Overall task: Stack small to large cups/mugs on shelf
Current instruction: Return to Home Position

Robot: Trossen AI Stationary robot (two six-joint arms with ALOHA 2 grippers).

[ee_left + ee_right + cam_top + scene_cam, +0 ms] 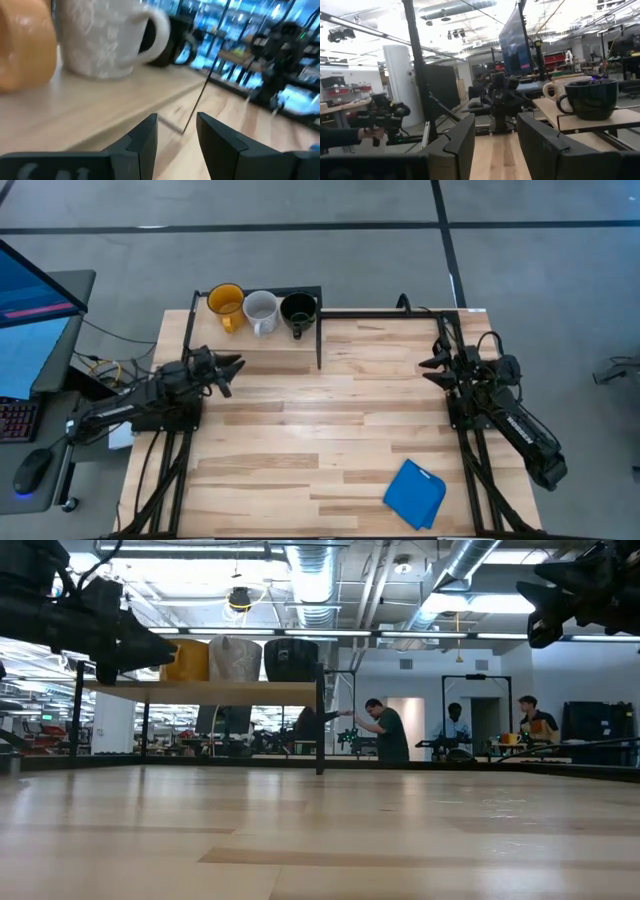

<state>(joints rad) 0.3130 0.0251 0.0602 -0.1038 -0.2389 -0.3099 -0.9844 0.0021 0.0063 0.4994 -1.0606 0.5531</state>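
1. Just ahead of the left gripper [232,375], whose jaws stand slightly apart with nothing between them, lies the front edge of the shelf [260,352]. Beyond it the yellow mug [226,302], grey-white mug [261,311] and black mug [298,310] sit in a row, side by side, not nested.
2. The main risk, as I judge it, is a retreat that swings sideways or rises before backing off. That could clip the shelf edge and jolt the mugs, the yellow and grey-white ones lying nearest the fingertips.
3. The mugs stand close together, so one knocked mug could shove its neighbour along the row.
4. Well off to the side of those jaws, the right gripper [424,370] hangs parted and empty, far from the mugs and little threat to them.
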